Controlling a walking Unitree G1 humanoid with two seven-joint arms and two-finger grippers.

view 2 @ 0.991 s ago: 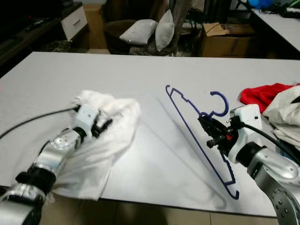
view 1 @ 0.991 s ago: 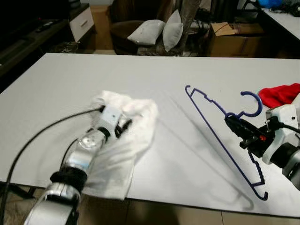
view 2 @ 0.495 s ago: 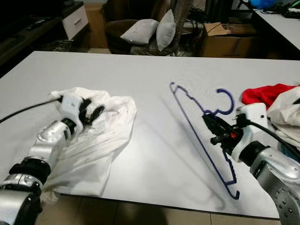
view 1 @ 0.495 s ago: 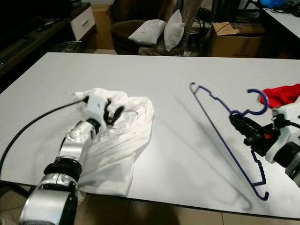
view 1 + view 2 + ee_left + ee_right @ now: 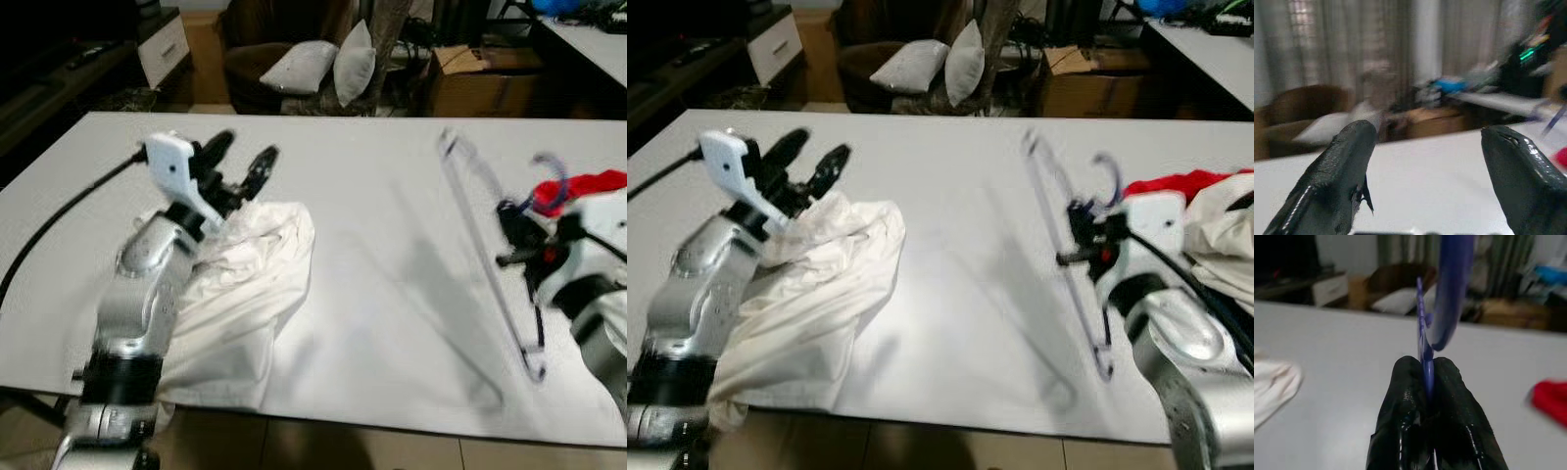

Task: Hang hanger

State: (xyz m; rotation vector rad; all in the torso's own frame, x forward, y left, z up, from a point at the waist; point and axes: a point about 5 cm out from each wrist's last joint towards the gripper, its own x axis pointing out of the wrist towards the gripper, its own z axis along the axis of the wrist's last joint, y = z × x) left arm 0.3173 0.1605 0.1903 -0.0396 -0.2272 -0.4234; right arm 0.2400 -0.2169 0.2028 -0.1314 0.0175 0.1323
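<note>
Your right gripper [image 5: 1426, 382] pinches the thin blue plastic hanger [image 5: 490, 264] by its neck, raised over the table's right; your left gripper [image 5: 240, 162] spreads wide above the crumpled white cloth [image 5: 245, 294].

- Even, soft indoor light; the white table [image 5: 392, 323] is bright, the room behind it dim.
- Faint shadows lie on the table beside the hanger [image 5: 487, 257] and cloth [image 5: 245, 294].
- Hanger and right gripper [image 5: 511, 235] are smeared by motion blur.
- Wrist views: fingers [image 5: 1342, 176] fairly sharp, backgrounds out of focus.
</note>
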